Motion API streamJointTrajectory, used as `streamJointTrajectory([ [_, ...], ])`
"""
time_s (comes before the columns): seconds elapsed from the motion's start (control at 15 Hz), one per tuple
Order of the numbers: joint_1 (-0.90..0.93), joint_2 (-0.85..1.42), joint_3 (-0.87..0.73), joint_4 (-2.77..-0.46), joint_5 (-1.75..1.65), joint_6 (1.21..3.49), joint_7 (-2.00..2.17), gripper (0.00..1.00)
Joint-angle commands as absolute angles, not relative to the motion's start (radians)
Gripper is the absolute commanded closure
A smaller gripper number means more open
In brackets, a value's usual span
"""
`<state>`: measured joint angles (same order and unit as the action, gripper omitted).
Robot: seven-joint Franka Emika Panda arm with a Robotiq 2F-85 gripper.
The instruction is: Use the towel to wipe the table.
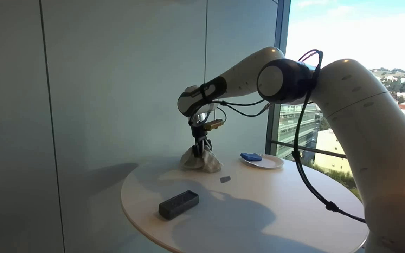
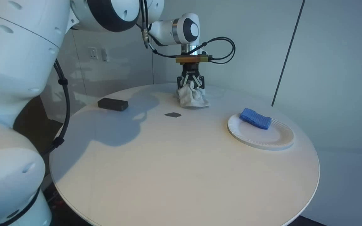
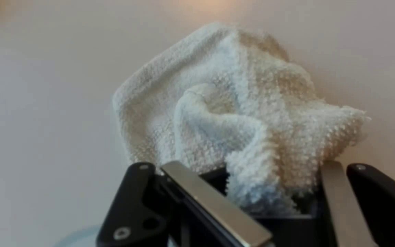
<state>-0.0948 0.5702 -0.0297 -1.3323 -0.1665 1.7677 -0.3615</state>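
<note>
The towel is a crumpled off-white terry cloth lying bunched on the round white table. It also shows in the other views as a standing lump and a folded, peaked pile. My gripper points straight down over it in both exterior views. In the wrist view the two fingers are nearly closed, with a towel fold rising between them toward the palm. The fingertips are partly hidden by the cloth. The gripper is nearly shut on the towel.
A white paper plate holds a folded blue cloth or sponge. A dark rectangular block or box lies near the table edge. A small flat grey piece lies near the towel. A wall stands behind the table.
</note>
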Motion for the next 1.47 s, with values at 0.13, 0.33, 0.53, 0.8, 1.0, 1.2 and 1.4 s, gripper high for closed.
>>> streamJointTrajectory([
  [0.13, -0.102, 0.305, -0.022, -1.654, -0.091, 1.624, -0.279, 1.00],
  [0.33, -0.108, 0.329, -0.024, -1.741, -0.018, 1.563, -0.258, 0.99],
  [0.53, -0.129, 0.386, -0.032, -1.800, 0.070, 1.555, -0.258, 0.99],
  [0.8, -0.131, 0.402, -0.059, -1.775, 0.034, 1.700, -0.195, 1.00],
  [1.0, -0.117, 0.378, -0.073, -1.676, -0.052, 1.719, -0.191, 1.00],
  [1.2, -0.116, 0.397, -0.066, -1.566, -0.095, 1.778, -0.212, 1.00],
  [1.4, -0.160, 0.415, -0.028, -1.560, 0.067, 1.851, -0.293, 1.00],
])
